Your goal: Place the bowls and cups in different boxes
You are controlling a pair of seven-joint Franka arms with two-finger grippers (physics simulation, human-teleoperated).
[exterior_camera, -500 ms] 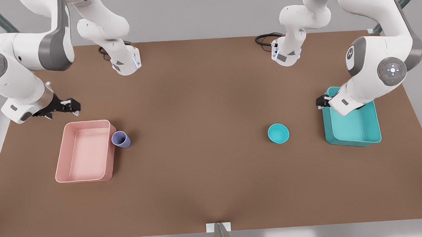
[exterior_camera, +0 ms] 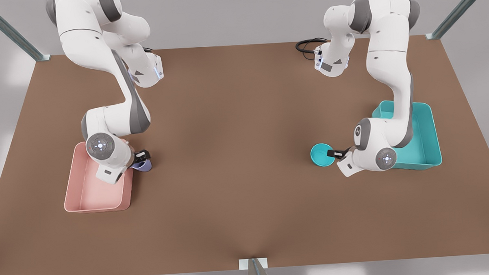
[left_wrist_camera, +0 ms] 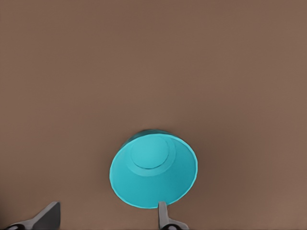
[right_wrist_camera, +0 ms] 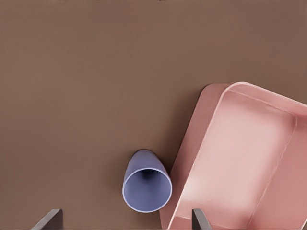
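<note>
Both my arms have swung down from their raised poses over the table and now crouch low beside the two small things; half a second ago each claw hung near the far edge of its box. Nothing on the table has shifted, so no part of the sorting is done yet, but I judge both grasps are about to begin.

The pink box lies on the front view's left, the teal box on its right, each partly under one of my arms.

My left claw has come to the teal bowl, which sits upright on the table well to the left of the teal box. Its fingers are spread wide, one touching or nearly touching the bowl's rim, gripping nothing.

My right claw hovers over the lavender cup, which stands touching or just beside the pink box's wall. In the right wrist view its fingers are open, straddling the cup and the box's corner, so that wall may get in the way.
</note>
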